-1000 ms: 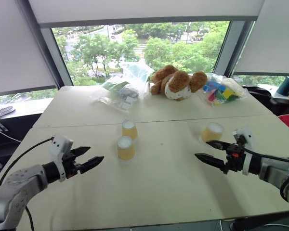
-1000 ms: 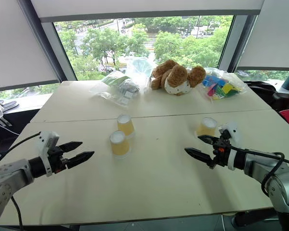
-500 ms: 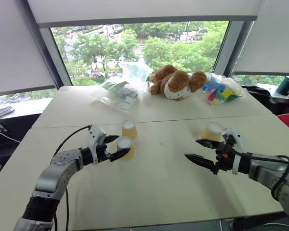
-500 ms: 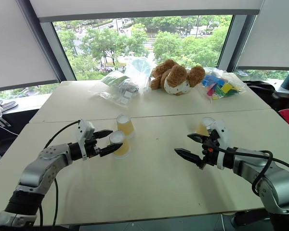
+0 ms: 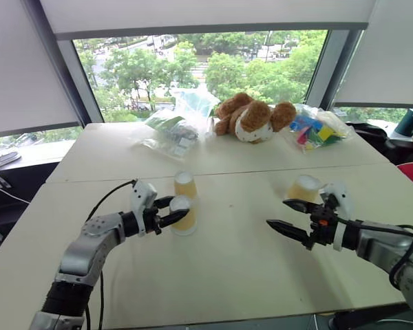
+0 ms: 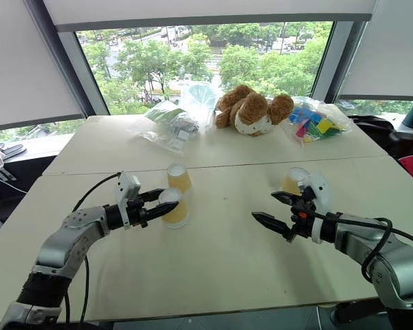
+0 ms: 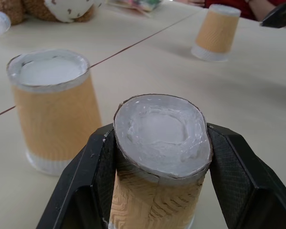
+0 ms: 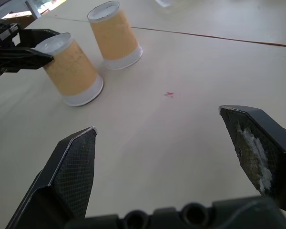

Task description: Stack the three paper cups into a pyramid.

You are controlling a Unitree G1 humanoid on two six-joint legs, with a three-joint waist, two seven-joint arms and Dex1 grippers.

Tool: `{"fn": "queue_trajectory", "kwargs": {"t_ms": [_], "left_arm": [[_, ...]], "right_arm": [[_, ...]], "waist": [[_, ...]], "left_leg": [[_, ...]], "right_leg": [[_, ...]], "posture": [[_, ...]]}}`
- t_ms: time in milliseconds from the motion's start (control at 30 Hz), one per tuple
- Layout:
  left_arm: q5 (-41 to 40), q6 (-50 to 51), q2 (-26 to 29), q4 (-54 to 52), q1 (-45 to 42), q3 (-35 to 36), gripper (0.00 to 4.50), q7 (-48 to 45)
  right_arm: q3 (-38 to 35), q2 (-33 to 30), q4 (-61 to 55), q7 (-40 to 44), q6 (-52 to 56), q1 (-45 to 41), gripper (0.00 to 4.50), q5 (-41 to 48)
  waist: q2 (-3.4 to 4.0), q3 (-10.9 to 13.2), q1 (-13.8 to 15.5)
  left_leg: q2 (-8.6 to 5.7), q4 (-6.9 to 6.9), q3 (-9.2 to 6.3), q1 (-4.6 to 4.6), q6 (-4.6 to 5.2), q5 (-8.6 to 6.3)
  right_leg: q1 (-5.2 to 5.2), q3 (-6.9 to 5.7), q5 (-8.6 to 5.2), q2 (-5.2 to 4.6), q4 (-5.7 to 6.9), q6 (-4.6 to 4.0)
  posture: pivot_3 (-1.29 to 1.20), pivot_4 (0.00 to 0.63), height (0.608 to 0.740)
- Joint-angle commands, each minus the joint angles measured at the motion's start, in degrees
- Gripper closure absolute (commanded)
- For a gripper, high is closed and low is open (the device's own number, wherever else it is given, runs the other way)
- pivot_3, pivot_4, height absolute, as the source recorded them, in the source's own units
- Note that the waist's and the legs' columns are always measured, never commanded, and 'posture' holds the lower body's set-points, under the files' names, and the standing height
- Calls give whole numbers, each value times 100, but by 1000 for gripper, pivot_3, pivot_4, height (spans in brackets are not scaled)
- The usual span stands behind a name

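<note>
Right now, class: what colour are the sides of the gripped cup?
Mustard-yellow; the cup shows best in the left wrist view.

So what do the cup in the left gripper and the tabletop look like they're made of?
The gripped cup: looks like thin paper, matte tan sides with an embossed wave texture and a white end whose rim is squeezed oval between the left gripper fingers. The tabletop: smooth, pale cream and matte, probably laminate, though the look leaves that open.
</note>
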Motion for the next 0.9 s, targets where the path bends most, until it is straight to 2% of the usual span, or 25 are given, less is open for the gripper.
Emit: {"fn": "queue_trajectory", "kwargs": {"t_ms": [33, 300, 400, 433, 533, 700, 900], "left_arm": [[32, -99, -429, -282, -218, -318, 2320, 185], [769, -893, -1340, 1052, -1002, -1098, 2320, 125], [1028, -1129, -1437, 1420, -1189, -1401, 2320, -123], [1029, -1117, -1453, 1443, -1201, -1409, 1303, -154], [1068, -1187, -1465, 1488, -1214, -1379, 35, -192], [1192, -1278, -1398, 1403, -1233, -1248, 35, -59], [869, -870, -947, 178, -703, -555, 35, 393]], "right_arm": [[-461, -170, -177, 87, 53, 115, 0, 181], [-903, -272, -363, 31, 220, 494, 0, 326], [-933, -209, -486, -62, 190, 660, 0, 297], [-934, -195, -518, -85, 178, 701, 0, 293], [-932, -140, -581, -147, 154, 780, 0, 301], [-821, -57, -604, -222, 124, 778, 0, 288], [-860, -80, -600, -175, 133, 818, 0, 302]], "waist": [[-3, -1, 7], [-6, 0, -17], [-8, 1, -15], [-8, 1, -15], [-9, 2, -16], [-10, 2, -9], [-10, 2, -33]], "left_leg": [[-2, 1, -2, 0, 0, 0], [1, 0, 6, 2, 0, 0], [1, 0, 8, 2, 0, 0], [1, 0, 8, 2, 0, 0], [1, 0, 7, 2, 0, 0], [0, 1, 6, 2, 0, 0], [5, -3, 6, 2, 0, 0]], "right_leg": [[4, 0, 0, 0, -1, 0], [4, 0, 0, 3, 0, 1], [4, -1, 1, 2, 1, 1], [4, -1, 1, 2, 1, 2], [3, 0, 1, 2, 1, 2], [3, 0, 1, 2, 1, 2], [-2, 0, 1, 5, 6, 2]], "posture": [[0, 150, 740], [0, 150, 740], [0, 150, 740], [0, 150, 740], [0, 150, 740], [0, 150, 740], [0, 150, 740]]}}
